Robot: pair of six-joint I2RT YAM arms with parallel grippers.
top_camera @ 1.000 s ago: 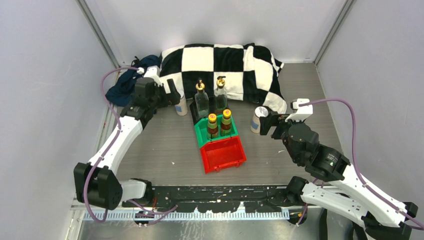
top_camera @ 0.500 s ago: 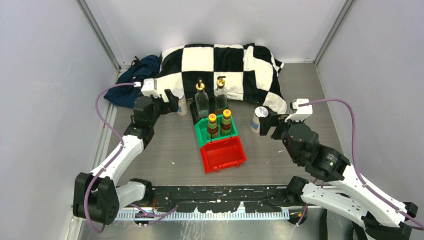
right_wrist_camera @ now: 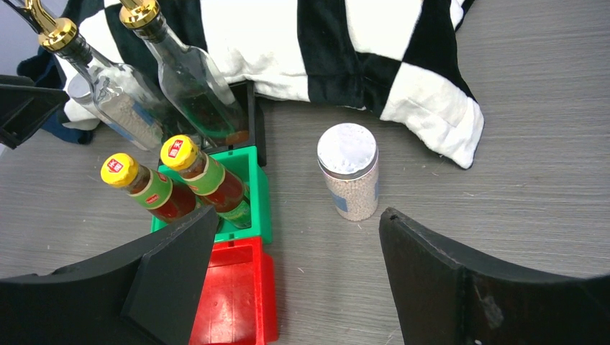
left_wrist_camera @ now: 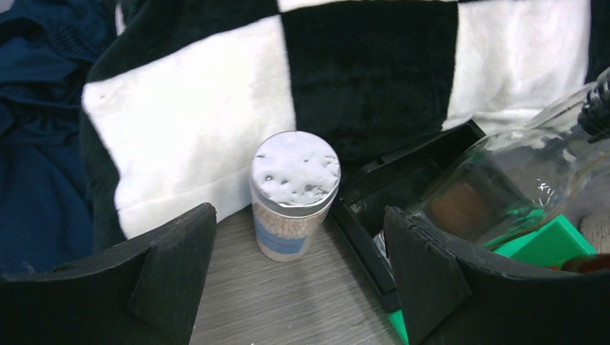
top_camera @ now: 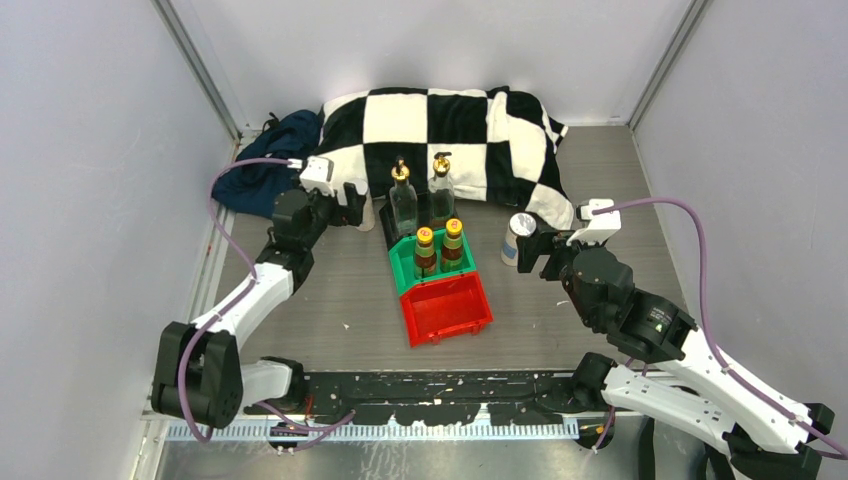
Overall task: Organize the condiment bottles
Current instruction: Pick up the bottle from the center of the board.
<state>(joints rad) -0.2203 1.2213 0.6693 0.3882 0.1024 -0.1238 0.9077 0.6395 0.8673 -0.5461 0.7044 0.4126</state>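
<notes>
The grey wood-grain table (top_camera: pixel 330 290) carries a checkered blanket (top_camera: pixel 450 120) at upper centre and a dark blue cloth (top_camera: pixel 255 170) at upper left. A black bin (left_wrist_camera: pixel 403 183), green bin (top_camera: pixel 405 272) and red bin (top_camera: pixel 447 308) sit in a row mid-frame, with the left jar (left_wrist_camera: pixel 295 198) and right jar (top_camera: pixel 517 238) flanking them.

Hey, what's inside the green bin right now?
Two yellow-capped sauce bottles stand side by side inside the green bin. Their bodies cover most of the bin's floor, so anything lying under them cannot be seen.
</notes>
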